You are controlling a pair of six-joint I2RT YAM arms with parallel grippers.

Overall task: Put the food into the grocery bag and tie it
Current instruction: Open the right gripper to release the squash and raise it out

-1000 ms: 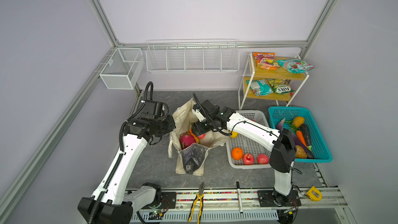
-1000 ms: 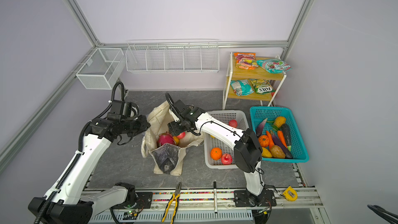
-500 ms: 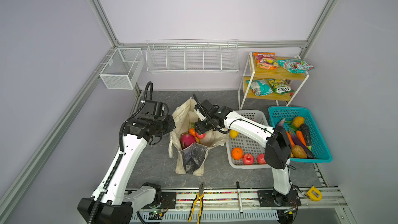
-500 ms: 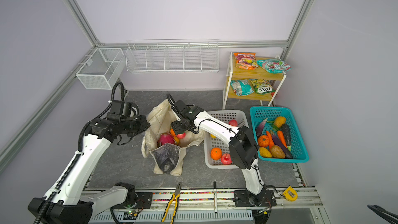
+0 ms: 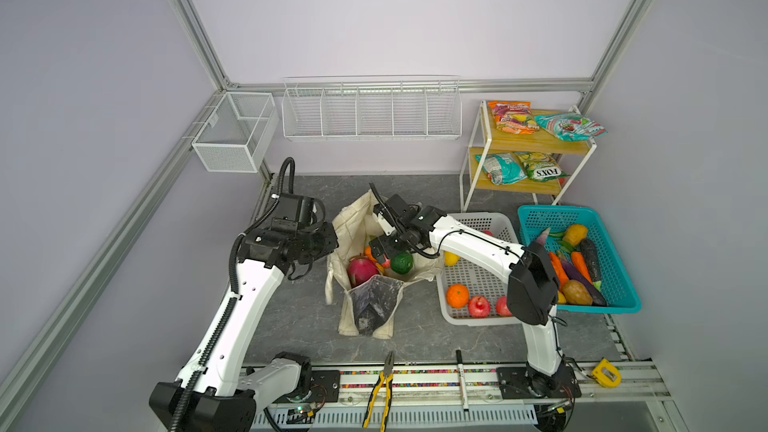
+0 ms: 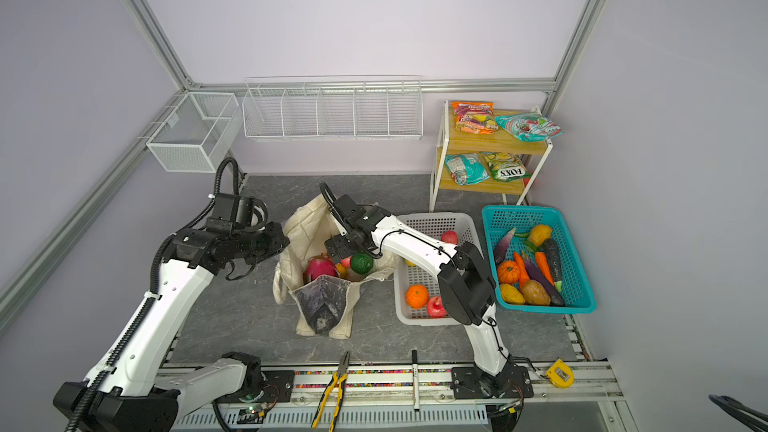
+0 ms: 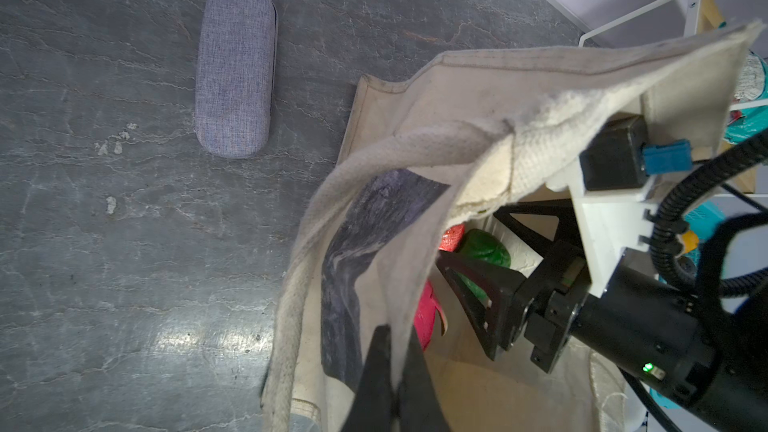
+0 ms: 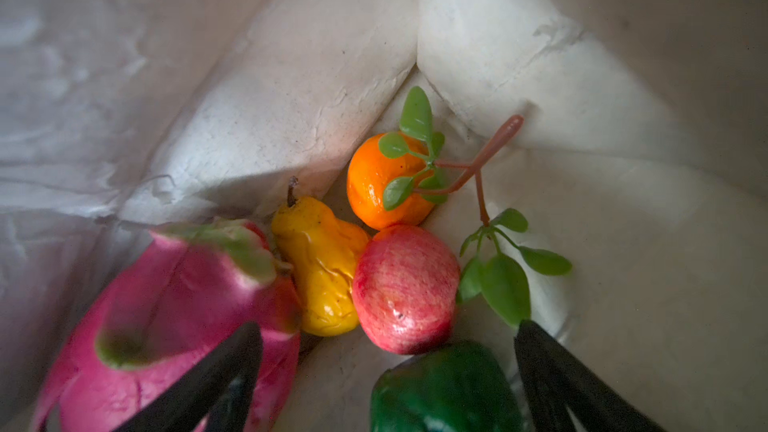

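The grocery bag (image 5: pixel 376 305) stands open mid-table, cream canvas with a dark marbled panel. My left gripper (image 7: pixel 395 367) is shut on the bag's near wall and holds the mouth open; it shows in both top views at the bag's left rim (image 6: pixel 278 243). My right gripper (image 8: pixel 388 328) is inside the bag mouth, open. A green pepper (image 8: pixel 444 388) sits loose between its spread fingers, with a gap on each side, and shows in a top view (image 5: pixel 401 262). Deeper in the bag lie a dragon fruit (image 8: pixel 166 305), a yellow pear (image 8: pixel 324 268), a red apple (image 8: pixel 405 288) and a leafy orange (image 8: pixel 374 184).
Right of the bag, a white basket (image 5: pixel 478 216) holds an orange and red fruits. A teal basket (image 5: pixel 557 209) holds vegetables. Snack packets (image 5: pixel 513 116) lie on a wooden shelf. A grey fabric case (image 7: pixel 236 68) lies beside the bag. Pliers (image 5: pixel 380 384) rest on the front rail.
My right gripper's jaws have spread wide apart inside the bag, and the green pepper now sits free between them. The left arm has kept its grip and place.
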